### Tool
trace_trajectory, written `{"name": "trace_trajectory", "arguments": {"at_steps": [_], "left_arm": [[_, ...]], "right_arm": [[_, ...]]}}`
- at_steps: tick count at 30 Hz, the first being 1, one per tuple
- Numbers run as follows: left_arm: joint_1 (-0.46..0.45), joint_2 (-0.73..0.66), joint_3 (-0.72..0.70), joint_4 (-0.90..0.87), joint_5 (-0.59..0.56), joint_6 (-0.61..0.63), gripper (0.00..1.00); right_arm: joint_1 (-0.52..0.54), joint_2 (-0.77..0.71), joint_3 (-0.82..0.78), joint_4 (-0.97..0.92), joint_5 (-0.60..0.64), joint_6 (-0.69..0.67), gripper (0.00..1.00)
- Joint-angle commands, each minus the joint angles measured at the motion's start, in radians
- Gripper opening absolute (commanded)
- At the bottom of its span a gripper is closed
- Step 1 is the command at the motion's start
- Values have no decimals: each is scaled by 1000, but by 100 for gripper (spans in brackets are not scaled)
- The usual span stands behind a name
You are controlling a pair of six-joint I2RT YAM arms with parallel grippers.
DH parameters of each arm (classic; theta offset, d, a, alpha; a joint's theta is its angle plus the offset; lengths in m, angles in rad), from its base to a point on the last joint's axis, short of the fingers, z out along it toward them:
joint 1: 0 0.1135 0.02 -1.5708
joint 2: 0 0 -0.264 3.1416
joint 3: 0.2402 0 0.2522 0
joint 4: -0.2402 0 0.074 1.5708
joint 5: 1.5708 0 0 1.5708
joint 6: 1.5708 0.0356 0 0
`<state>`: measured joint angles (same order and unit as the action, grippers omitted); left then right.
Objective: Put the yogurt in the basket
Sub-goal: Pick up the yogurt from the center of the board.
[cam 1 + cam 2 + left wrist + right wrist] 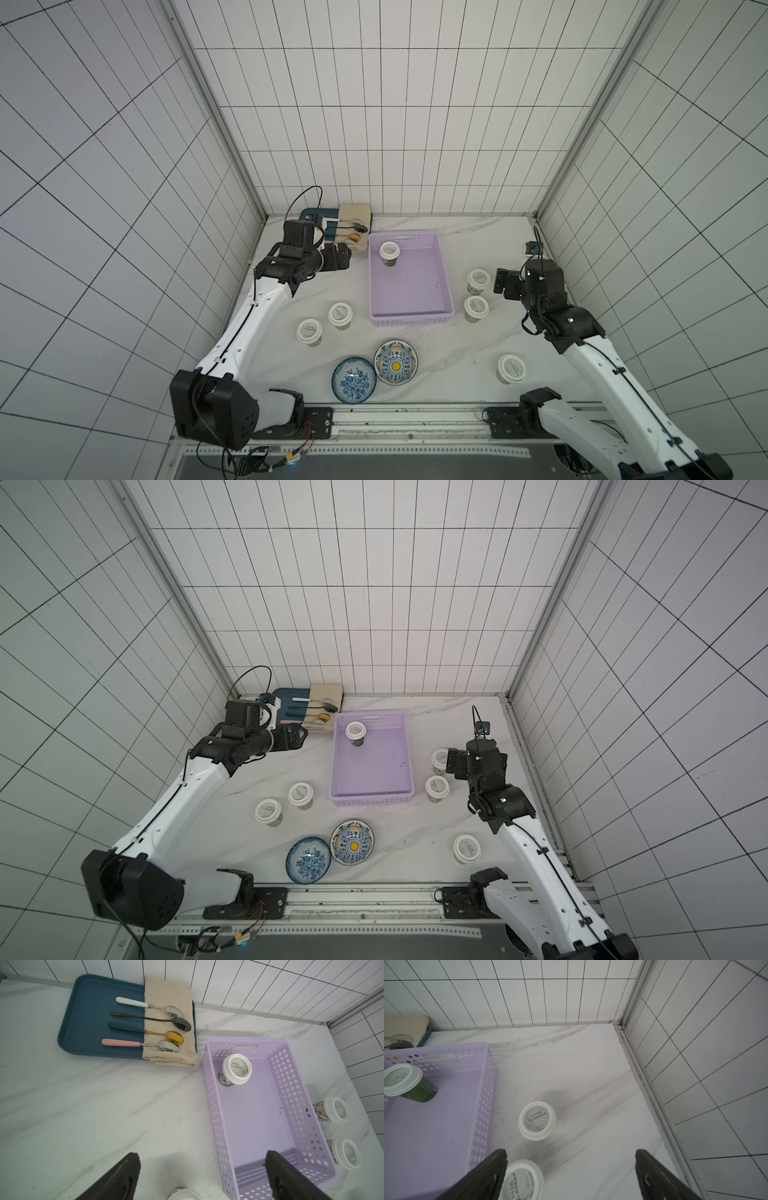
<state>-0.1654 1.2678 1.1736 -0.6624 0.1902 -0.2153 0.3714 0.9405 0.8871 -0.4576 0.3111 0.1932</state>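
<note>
One yogurt cup [389, 251] stands upright in a far corner of the lilac basket [411, 321]; five more sit on the desk [436, 374] around it. Both hands are spread wide and empty: our left hand [201, 1154] beside the basket, our right hand [570, 1151] above two cups [537, 1120] on its side. We judge the right should centre over one lid, then grip the body below. Lids hide most bodies, and one cup is cut off in the left wrist view.
</note>
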Motion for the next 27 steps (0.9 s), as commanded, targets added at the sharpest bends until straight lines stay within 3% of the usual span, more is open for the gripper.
{"name": "trace_trajectory", "arguments": {"at_steps": [1, 5, 12, 27], "left_arm": [[41, -72, -65, 67, 70, 48, 98], [84, -150, -176, 126, 86, 57, 98], [194, -248, -328, 244, 182, 22, 98], [241, -298, -352, 256, 128, 35, 98]], "right_arm": [[-29, 87, 93, -102, -118, 96, 99], [-76, 207, 156, -121, -268, 133, 99], [-134, 380, 238, -164, -372, 198, 99], [-206, 659, 351, -190, -516, 287, 99]]}}
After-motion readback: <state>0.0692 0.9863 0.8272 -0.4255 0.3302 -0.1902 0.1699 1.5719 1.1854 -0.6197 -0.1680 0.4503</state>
